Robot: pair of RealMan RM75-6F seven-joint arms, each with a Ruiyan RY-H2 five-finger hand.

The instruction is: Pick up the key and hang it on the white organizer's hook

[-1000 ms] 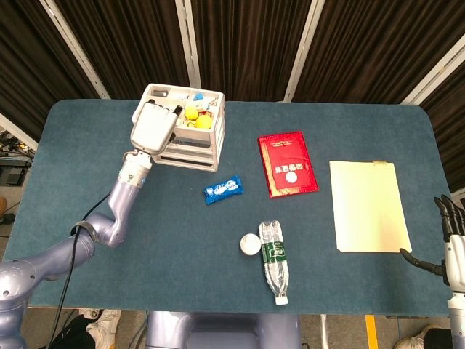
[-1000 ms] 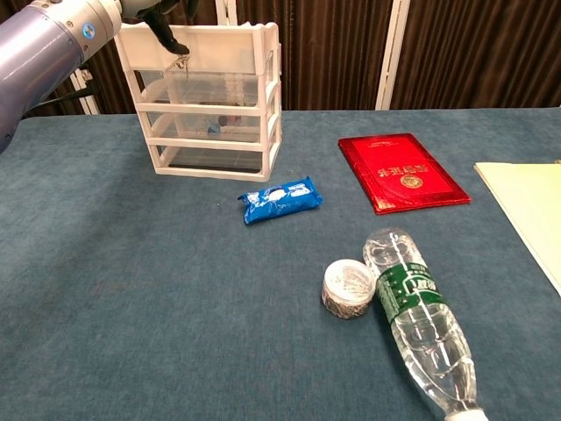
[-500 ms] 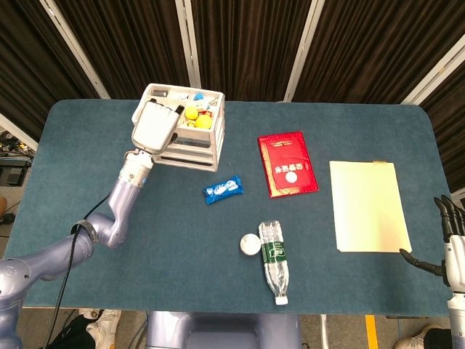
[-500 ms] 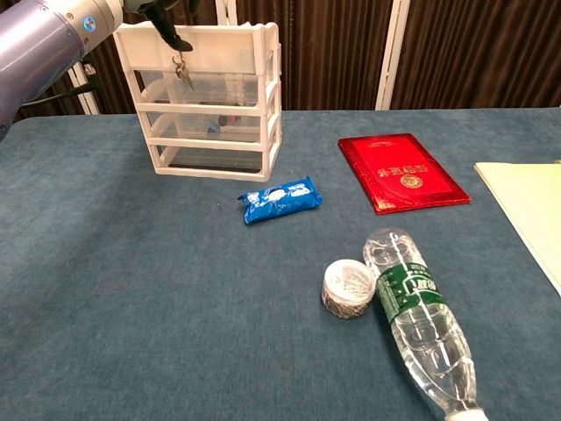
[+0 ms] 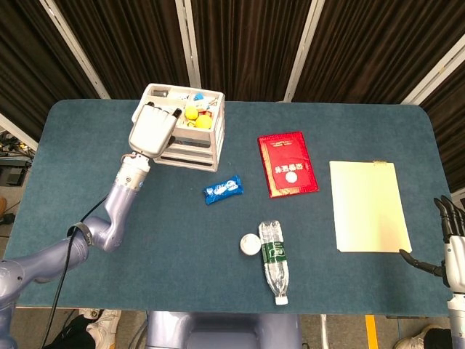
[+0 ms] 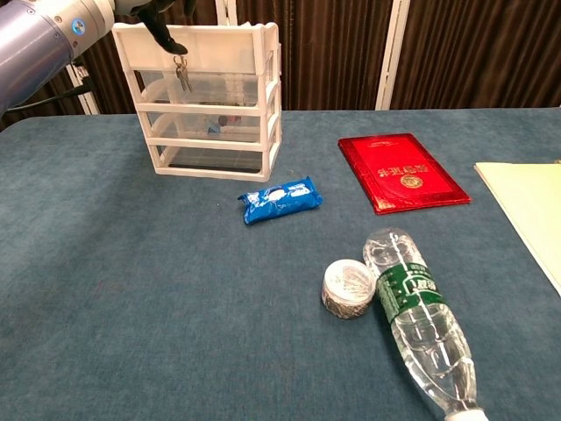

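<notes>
The white organizer [image 5: 195, 154] [image 6: 263, 96] stands at the back left of the table, with small items in its top tray. My left hand [image 5: 152, 129] reaches over its top front rail, and its dark fingertips [image 6: 165, 32] press against that rail. The key [image 6: 182, 77] dangles straight down just under those fingertips, in front of the top drawer, and looks pinched by its ring. Whether the ring sits on a hook I cannot tell. My right hand [image 5: 450, 243] hangs off the table's right edge, fingers apart and empty.
A blue snack packet [image 5: 223, 189] lies in front of the organizer. A red booklet [image 5: 287, 164] and a cream folder [image 5: 368, 206] lie to the right. A plastic bottle [image 5: 274, 260] lies beside a small round tin [image 5: 250, 243] near the front.
The key went from bunched at my left fingertips to hanging straight down against the organizer's front. My left hand shifted slightly left. The right hand has not moved.
</notes>
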